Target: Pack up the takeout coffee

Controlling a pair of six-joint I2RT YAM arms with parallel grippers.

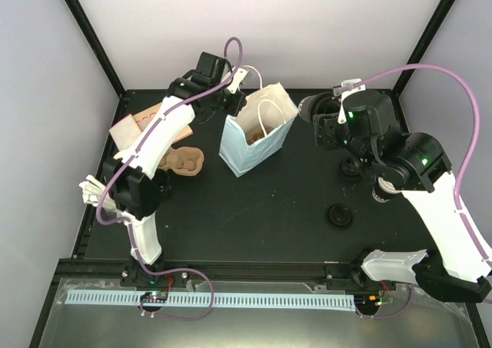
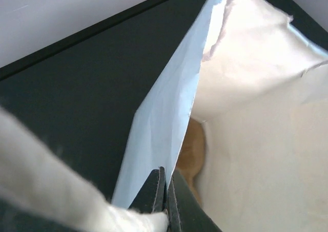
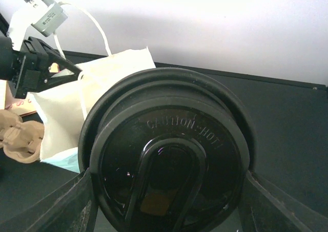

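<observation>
Seen from above, I have the pale blue paper bag with white cord handles [image 1: 240,150] standing upright, mouth open, toward the far side of the black table [image 1: 269,202], between the two arms.

The left gripper [image 2: 165,198] reaches in from the bag's far left corner. Its dark fingers [image 2: 151,193] are pressed together on the bag's rim, and the thin blue wall is pinched between them. From that wrist I look down the bag's cream inside, where a tan shape sits low; I cannot tell what it is.

The black-lidded takeout coffee cup [image 3: 169,160] is in the right gripper [image 1: 319,121], off the table and just beside the bag's right rim. I cannot tell whether cup and bag touch. The right wrist view is filled by the round lid, stamped CAUTION HOT. One finger stands at each side of it, spread wide and closed against the cup.

A brown moulded-pulp cup carrier [image 1: 184,162] lies on the table just left of the bag, beside the left arm. A loose black round lid [image 1: 338,214] sits nearer the arm bases, well apart from the bag.
</observation>
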